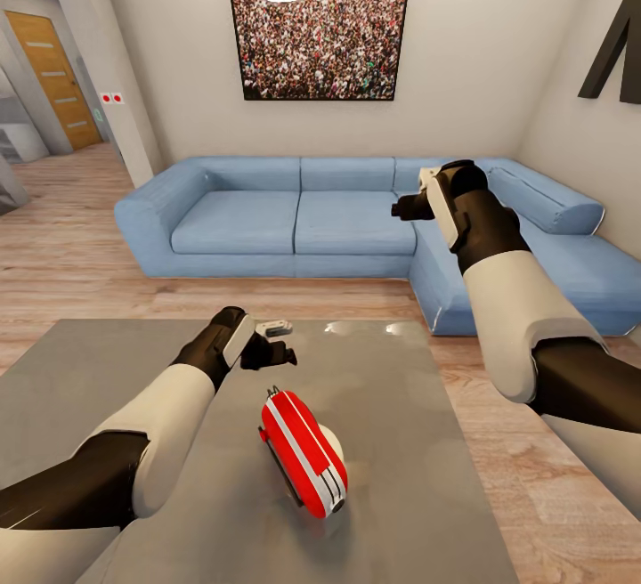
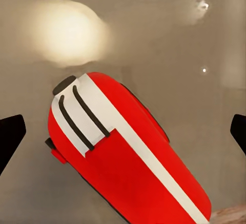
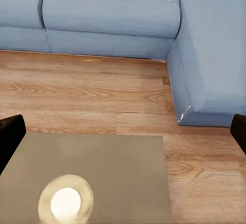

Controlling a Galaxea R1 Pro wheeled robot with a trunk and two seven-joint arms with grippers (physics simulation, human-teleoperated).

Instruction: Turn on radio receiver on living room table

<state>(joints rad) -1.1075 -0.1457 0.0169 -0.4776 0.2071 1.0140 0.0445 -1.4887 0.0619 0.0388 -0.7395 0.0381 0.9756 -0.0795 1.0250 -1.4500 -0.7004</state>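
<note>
While I stand at the near edge of the grey glossy counter [image 1: 107, 388] in the living room, the radio receiver [image 1: 303, 452] lies on its top in front of me, red with a white stripe, long axis running away from me and slightly leftwards. A blue corner sofa [image 1: 294, 219] lines the wall beyond, under a crowd photograph [image 1: 319, 36], with light wood floor [image 1: 62, 246] between.

As I judge it, the approach is done: I am at the radio and my left arm is over it. What remains is the actual switching on. A dark round knob shows at the radio's near end, but I cannot tell whether the radio is already on; I take it that it is not.

My left pincer [image 1: 267, 351] hovers just beyond the radio's far end, above the counter. Seen from the left wrist, the radio [image 2: 123, 152] sits between the two dark fingertips [image 2: 10, 137], which stand wide apart at the frame edges and touch nothing. It holds nothing.

My right pincer [image 1: 408, 205] is raised well away, out toward the sofa. From its wrist camera the fingertips [image 3: 10, 137] are likewise spread wide, empty, looking down at the counter's far corner [image 3: 128, 172] and the floor.
</note>
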